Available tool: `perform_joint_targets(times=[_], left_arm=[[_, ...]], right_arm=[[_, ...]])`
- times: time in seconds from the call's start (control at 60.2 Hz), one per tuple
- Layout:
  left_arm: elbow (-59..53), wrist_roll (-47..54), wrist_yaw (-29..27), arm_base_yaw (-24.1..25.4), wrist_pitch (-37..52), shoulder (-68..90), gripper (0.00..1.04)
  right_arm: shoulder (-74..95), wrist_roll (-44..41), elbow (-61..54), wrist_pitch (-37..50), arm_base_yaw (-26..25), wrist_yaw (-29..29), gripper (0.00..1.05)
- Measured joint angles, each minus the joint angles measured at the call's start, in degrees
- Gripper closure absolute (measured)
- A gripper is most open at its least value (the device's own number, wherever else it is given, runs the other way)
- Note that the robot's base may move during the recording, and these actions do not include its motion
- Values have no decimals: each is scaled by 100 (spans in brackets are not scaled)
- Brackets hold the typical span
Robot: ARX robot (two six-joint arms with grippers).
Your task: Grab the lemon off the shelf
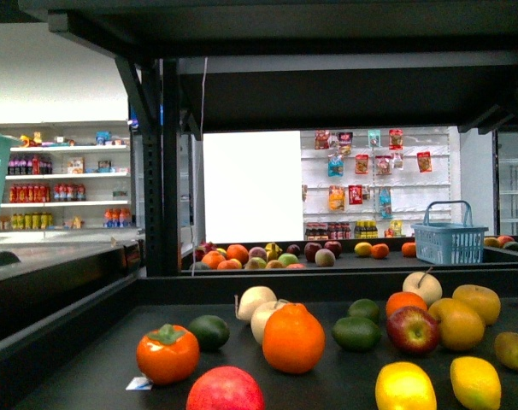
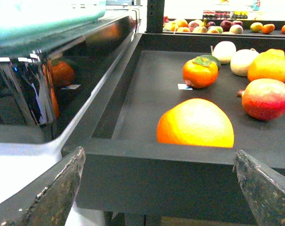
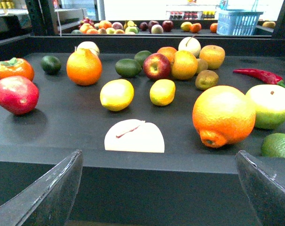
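Possibly the right gripper, spread wide and empty, bumps the lemon and it rolls across the shelf.

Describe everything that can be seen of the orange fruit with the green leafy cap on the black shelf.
The persimmon is a squat, round, glossy orange fruit with a flat green leafy cap on top. It looks whole and smooth. It sits upright on the floor of the shelf, toward the front left, touching no other fruit. A dark green lime lies just behind it to the right, and a small white label lies close by its front.
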Motion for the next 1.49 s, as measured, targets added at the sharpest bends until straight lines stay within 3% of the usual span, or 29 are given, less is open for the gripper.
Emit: perform_joint_targets(times=[1.195, 1.228, 1.278, 1.378, 1.494], left_arm=[[0, -2, -4, 0, 0, 0, 8], [87, -313, 98, 22, -315, 111, 8], [197, -883, 291, 138, -638, 472, 8], [448, -1764, 953, 804, -140, 1377, 8], [1499, -2590, 2111, 2081, 756, 3064, 8]], right_arm=[[0, -2, 0, 2, 0, -2, 7], [0, -2, 0, 2, 0, -2, 7], [0, -2, 0, 2, 0, -2, 7], [0, -2, 0, 2, 0, -2, 7], [0, -2, 0, 2, 0, -2, 7]])
